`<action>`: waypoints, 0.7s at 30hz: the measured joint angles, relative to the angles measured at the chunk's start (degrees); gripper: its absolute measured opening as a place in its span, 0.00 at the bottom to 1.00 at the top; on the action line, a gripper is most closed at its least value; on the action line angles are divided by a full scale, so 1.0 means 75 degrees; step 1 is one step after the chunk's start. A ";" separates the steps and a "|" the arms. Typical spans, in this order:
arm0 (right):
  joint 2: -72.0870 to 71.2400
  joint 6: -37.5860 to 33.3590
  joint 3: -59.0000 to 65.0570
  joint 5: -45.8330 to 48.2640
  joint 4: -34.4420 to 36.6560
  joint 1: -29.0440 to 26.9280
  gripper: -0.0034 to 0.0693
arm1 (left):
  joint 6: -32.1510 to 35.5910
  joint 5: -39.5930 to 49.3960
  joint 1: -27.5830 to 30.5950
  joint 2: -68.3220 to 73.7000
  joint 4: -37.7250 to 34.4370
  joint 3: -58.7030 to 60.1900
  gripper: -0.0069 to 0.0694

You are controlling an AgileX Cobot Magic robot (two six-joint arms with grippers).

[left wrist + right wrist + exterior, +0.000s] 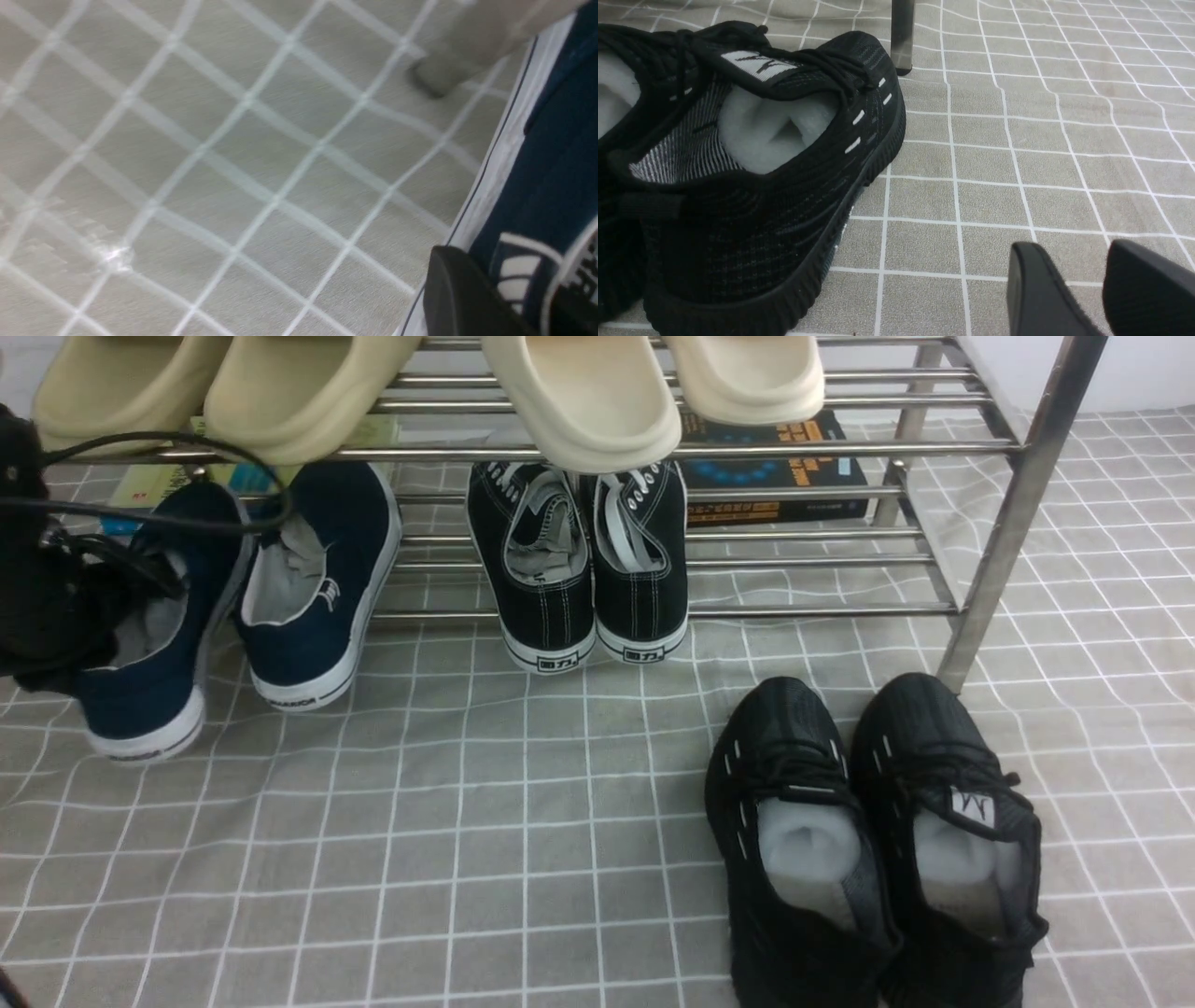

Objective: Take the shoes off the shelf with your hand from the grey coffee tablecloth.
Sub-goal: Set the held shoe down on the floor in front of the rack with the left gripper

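Shoes point(308, 644) lie lengthwise front-to-back, toes under shelf point(709, 450), heels nearest camera.

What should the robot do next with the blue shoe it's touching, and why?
Probably pull that navy shoe back toward the robot, onto the tablecloth. The left gripper sits at its left side, its fingers seemingly on either side of the side wall. The toe end lies under the shelf tubes and the heel is out over the cloth, so a short pull should free it.

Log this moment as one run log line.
left end effector: shut on left navy shoe's outer side wall | other navy shoe: propped on shelf | right end effector: open, empty, over tablecloth
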 joint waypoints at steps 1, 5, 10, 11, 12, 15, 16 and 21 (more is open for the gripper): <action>0.0000 0.0000 0.0000 0.0000 0.0000 0.0000 0.37 | 0.0174 0.0224 0.0046 -0.0206 0.0008 0.0000 0.14; 0.0000 0.0000 0.0000 0.0000 0.0000 0.0000 0.38 | 0.0661 0.0880 0.0062 -0.0978 -0.0063 0.0285 0.14; 0.0000 0.0000 0.0000 0.0002 0.0000 0.0000 0.38 | 0.0669 0.0889 0.0062 -0.1524 -0.0163 0.1403 0.14; 0.0000 0.0000 0.0000 0.0002 0.0000 0.0000 0.38 | 0.0621 0.0858 0.0062 -0.1599 -0.0163 0.1766 0.14; 0.0000 0.0000 0.0000 0.0002 0.0000 0.0000 0.38 | 0.0562 0.0802 0.0071 -0.1647 -0.0163 0.1991 0.14; 0.0000 0.0000 0.0000 0.0002 0.0000 0.0000 0.38 | 0.0283 0.0184 0.0079 -0.1800 -0.0081 0.2597 0.14; 0.0000 0.0000 0.0000 0.0002 0.0000 0.0000 0.38 | 0.0188 -0.0044 0.0086 -0.1834 -0.0057 0.2768 0.14; 0.0000 0.0000 0.0000 0.0002 0.0000 0.0000 0.38 | 0.0067 -0.0489 0.0086 -0.1841 0.0053 0.3182 0.14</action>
